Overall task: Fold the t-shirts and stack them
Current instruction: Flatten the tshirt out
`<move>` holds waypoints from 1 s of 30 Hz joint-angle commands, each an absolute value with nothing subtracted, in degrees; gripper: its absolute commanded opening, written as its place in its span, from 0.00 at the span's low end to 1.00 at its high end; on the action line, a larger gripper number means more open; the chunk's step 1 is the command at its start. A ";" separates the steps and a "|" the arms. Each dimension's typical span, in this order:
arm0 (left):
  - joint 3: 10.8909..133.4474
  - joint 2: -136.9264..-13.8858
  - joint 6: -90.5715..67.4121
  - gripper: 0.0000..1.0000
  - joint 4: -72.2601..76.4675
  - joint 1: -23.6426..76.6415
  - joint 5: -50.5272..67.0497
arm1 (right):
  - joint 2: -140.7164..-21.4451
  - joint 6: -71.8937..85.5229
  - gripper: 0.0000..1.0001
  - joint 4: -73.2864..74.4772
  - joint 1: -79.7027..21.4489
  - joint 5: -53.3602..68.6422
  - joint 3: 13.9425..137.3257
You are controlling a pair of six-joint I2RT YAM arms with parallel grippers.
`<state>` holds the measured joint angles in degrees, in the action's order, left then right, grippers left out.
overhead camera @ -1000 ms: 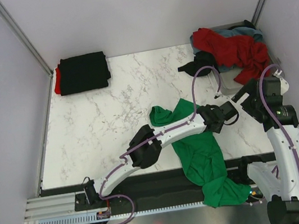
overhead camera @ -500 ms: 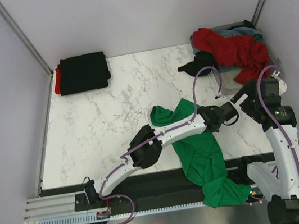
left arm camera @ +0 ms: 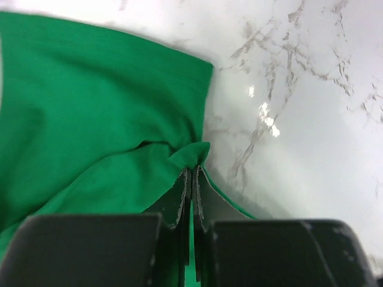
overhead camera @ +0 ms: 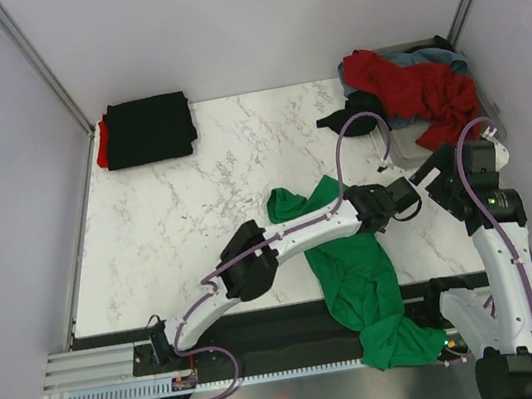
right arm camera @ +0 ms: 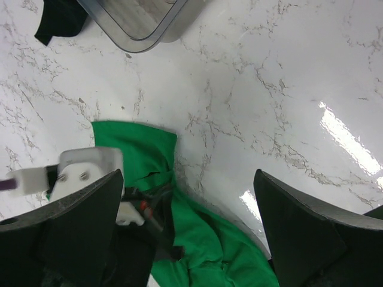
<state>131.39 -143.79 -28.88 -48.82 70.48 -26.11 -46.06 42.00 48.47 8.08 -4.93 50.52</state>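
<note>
Pinching green t-shirt (left arm camera: pixel 90 107) edge, left hand (left arm camera: pixel 191 170) pressed together on it, has crept slightly toward far edge over last second. T-shirt barely shifted: crumpled just right of front middle, draping over tabletop (overhead camera: pixel 198 220) near edge. Right hand (right arm camera: pixel 187 179) spread, empty. I judge spreading-out barely begun.

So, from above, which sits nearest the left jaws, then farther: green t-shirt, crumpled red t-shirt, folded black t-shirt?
1. Bright green cloth t-shirt: pinched in the left jaws.
2. Crumpled red cloth t-shirt: back right.
3. Folded black cloth t-shirt: back left corner.
</note>
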 commanded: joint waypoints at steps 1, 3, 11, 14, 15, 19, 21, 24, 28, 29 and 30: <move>128.68 -130.46 -30.14 0.02 -48.69 70.05 -30.67 | -45.53 41.48 0.98 47.02 7.82 -5.19 50.80; 126.04 -127.02 -31.19 0.03 -48.69 69.44 -30.68 | -45.62 41.57 0.98 46.67 7.82 -4.92 50.45; 113.91 -118.48 -36.21 0.05 -47.82 67.77 -29.27 | -45.44 41.22 0.98 46.67 7.82 -3.87 50.01; 111.72 -118.47 -36.30 0.16 -47.55 67.15 -26.37 | -45.44 41.31 0.98 46.32 7.82 -2.73 48.87; 111.19 -118.56 -36.47 0.17 -47.29 67.06 -24.98 | -45.44 41.40 0.98 46.06 7.82 -2.29 48.26; 107.50 -118.48 -37.97 0.02 -46.32 67.06 -23.82 | -45.09 41.31 0.98 45.70 7.82 -1.67 47.20; 106.35 -117.78 -38.32 0.02 -45.79 66.80 -23.73 | -45.09 40.70 0.98 45.70 7.74 -1.41 46.85; 104.51 -116.03 -38.41 0.02 -45.27 66.19 -23.73 | -44.91 39.90 0.98 45.44 7.82 -0.18 45.36; 101.53 -112.34 -37.80 0.02 -45.17 64.69 -24.08 | -43.95 39.73 0.96 43.25 5.82 7.35 40.62; 100.38 -110.76 -37.71 0.02 -45.18 64.25 -24.52 | -44.47 39.90 0.96 42.98 4.50 8.08 39.39; 98.89 -108.92 -38.23 0.02 -45.35 63.12 -25.65 | -45.17 40.08 0.97 44.37 3.00 8.00 39.38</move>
<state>100.90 -116.71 -35.81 -46.76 65.45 -23.42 -44.64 40.69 45.25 6.13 3.09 40.97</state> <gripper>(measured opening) 0.027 0.968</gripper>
